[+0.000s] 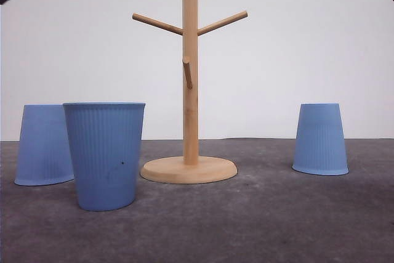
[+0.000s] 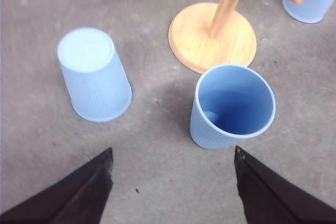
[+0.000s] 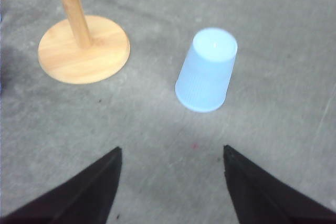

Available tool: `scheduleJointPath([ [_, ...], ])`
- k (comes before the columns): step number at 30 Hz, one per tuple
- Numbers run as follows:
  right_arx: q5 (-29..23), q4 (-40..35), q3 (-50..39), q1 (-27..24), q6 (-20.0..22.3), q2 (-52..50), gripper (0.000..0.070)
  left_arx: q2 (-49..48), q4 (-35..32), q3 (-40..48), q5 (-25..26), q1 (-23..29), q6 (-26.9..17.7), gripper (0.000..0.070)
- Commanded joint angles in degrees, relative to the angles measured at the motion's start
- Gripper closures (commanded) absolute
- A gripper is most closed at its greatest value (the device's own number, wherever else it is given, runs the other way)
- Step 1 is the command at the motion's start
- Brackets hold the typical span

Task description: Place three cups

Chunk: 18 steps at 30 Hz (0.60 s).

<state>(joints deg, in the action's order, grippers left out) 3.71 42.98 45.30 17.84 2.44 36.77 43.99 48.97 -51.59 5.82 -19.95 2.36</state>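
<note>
Upright cup (image 2: pixel 232 106) (apparently untouched) before spread left gripper (image 2: pixel 173 182).

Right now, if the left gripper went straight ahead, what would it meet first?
Probably the upright cup, mouth up, lying nearest ahead of the open left gripper; the upturned cup sits off to one side. Depth is uncertain.

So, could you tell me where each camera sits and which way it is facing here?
Front: low at table height, facing forward at the wooden stand and three cups.
Left wrist: above the table, looking down at the upright cup and an inverted cup; open left gripper.
Right wrist: looking down at the right-hand inverted cup; open right gripper.
All three share the stand.
</note>
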Motion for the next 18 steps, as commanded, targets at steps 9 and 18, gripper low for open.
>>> scheduleJointPath([
  [9, 10.4, 6.1, 0.8, -2.6, -10.7, 3.4, 0.0276, 15.8, 2.9, -10.2, 0.2, 2.0, 3.0, 0.0252],
  [18, 16.4, 9.1, 0.9, -4.6, -10.5, 7.0, 0.0266, 31.4, 2.3, -19.7, -0.1, 5.1, 3.1, 0.0149],
])
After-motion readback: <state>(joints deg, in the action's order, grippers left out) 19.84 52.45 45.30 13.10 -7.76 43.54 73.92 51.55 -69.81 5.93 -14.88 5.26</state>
